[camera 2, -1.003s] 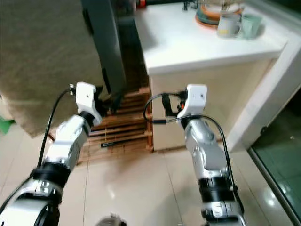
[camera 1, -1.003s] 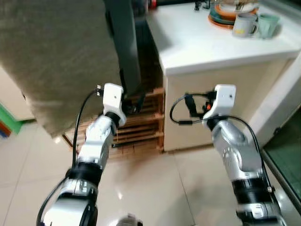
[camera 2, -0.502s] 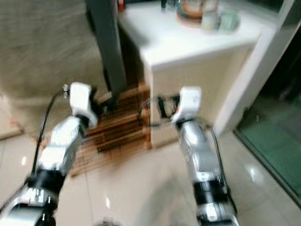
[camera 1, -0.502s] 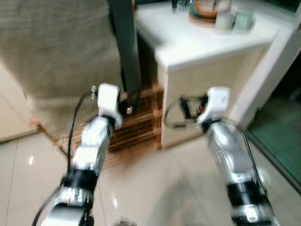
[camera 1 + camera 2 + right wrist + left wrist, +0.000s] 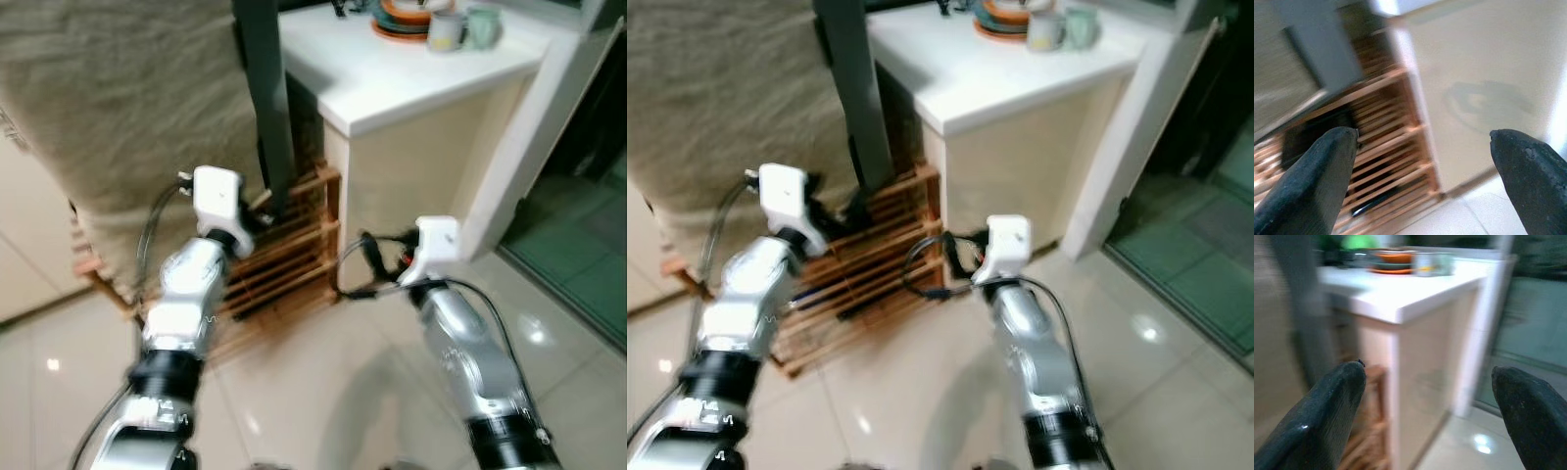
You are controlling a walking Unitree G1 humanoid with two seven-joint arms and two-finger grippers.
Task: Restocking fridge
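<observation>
Both arms are held out in front of me over the tiled floor. My left gripper is open with nothing between its fingers; it points toward the white counter. My right gripper is also open and empty, facing the wooden slatted rack and the counter's beige side. A tall body draped in beige cloth stands at the left, with a dark grey upright panel beside it.
The white counter carries stacked plates and two mugs. The wooden rack sits low between the draped body and the counter. A white post and a dark doorway lie to the right.
The whole picture has shifted and blurred, so the camera moved; the counter now sits further back and more of the doorway shows. My right arm is lower in the view.
</observation>
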